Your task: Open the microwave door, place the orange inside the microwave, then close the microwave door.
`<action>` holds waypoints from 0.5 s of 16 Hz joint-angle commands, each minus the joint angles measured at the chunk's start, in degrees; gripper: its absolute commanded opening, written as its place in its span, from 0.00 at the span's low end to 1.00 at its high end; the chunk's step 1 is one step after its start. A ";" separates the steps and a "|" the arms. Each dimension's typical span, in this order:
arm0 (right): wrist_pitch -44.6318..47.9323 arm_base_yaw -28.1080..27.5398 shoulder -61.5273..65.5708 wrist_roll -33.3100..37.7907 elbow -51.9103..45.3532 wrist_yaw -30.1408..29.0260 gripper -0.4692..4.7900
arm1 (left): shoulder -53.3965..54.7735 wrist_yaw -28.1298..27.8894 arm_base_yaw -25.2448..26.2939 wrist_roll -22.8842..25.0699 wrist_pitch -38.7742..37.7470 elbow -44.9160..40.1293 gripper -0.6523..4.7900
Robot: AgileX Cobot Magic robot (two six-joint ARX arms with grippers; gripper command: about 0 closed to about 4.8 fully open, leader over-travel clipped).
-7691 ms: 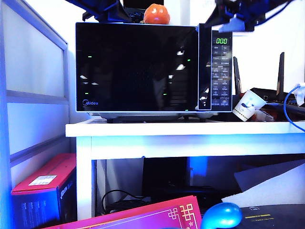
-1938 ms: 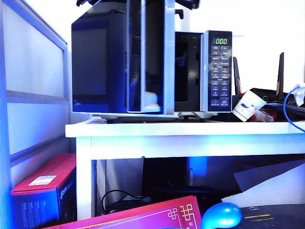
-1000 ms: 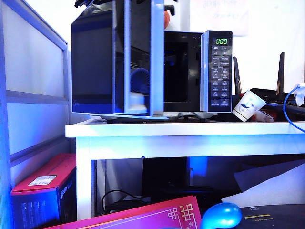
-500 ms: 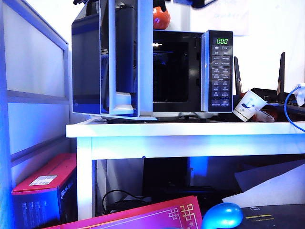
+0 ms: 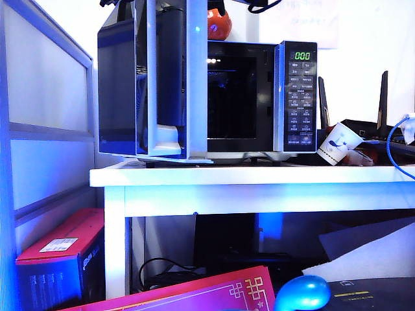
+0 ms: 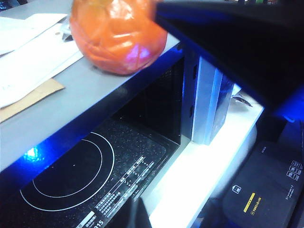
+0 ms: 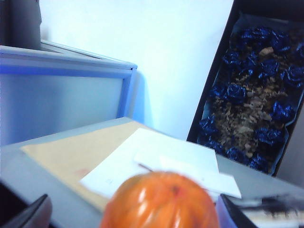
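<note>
The right gripper (image 7: 130, 213) stands with its jaws spread wide, one dark fingertip (image 7: 33, 213) on each side of the orange (image 7: 159, 202), neither visibly touching it; the fruit sits between them on the grey top of the microwave (image 5: 259, 97), near its front edge; behind it on that top lie white papers (image 7: 152, 164) over a brown envelope (image 7: 71, 156), and further back a dark box of blue dried flowers (image 7: 251, 104) leans against the white wall.

The left gripper's jaws are not shown clearly in its wrist view, so I cannot tell whether they are open or closed; that view looks down past the orange (image 6: 118, 35) at the top's front edge, into the open cavity with its black floor and white ring markings (image 6: 71, 180).

In the exterior view the microwave door (image 5: 165, 84) is swung wide open to the left, standing edge-on; the orange (image 5: 219, 24) shows above the cavity, just right of the door's top; the microwave rests on a white desk (image 5: 246, 175), with a tilted white paper cup (image 5: 337, 144) just beside its button panel (image 5: 300, 97), toward the desk's right edge.
</note>
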 commanded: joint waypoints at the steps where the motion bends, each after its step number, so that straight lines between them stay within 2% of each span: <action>1: -3.65 0.04 3.65 -1.03 7.17 -1.20 1.00 | 0.85 -0.66 -0.07 0.52 -4.83 -0.68 0.11; 4: -3.98 0.04 7.65 -1.18 12.68 -0.24 1.00 | 0.85 -0.63 -0.07 0.52 -4.98 -0.74 0.11; 8: -4.28 -0.24 9.57 -1.20 13.53 0.63 1.00 | 0.85 -0.63 -0.07 0.52 -5.40 -0.76 0.11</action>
